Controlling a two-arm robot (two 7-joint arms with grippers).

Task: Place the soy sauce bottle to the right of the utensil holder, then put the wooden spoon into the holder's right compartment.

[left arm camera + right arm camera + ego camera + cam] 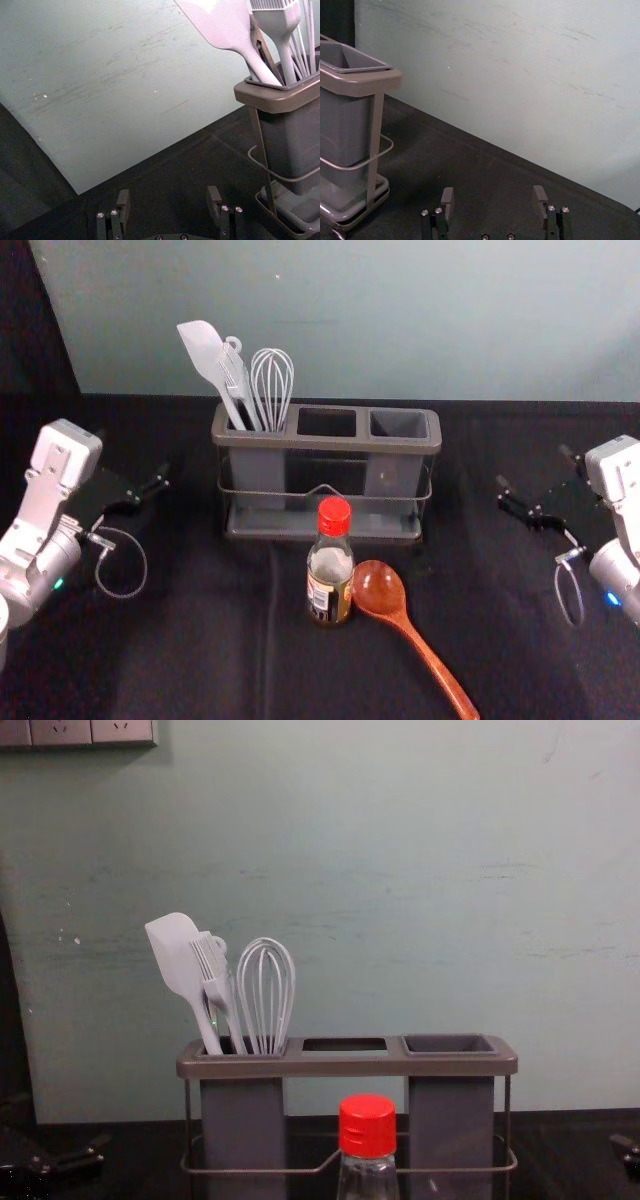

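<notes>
The soy sauce bottle (331, 565), red-capped, stands upright in front of the utensil holder (325, 444); its cap (367, 1126) shows in the chest view. Just right of the bottle lies the wooden spoon (381, 590), handle toward the near right. The holder's right compartment (398, 424) holds nothing, while white utensils stand in the left one. My left gripper (150, 490) is left of the holder, its fingers apart with nothing between them in the left wrist view (169, 205). My right gripper (540, 490) is right of the holder, likewise open and empty in the right wrist view (494, 205).
A spatula (203, 352), a brush and a whisk (272, 380) rise from the holder's left compartment. Behind the dark table (200, 660) stands a pale wall (400, 320). Dark table surface lies between the holder and each gripper.
</notes>
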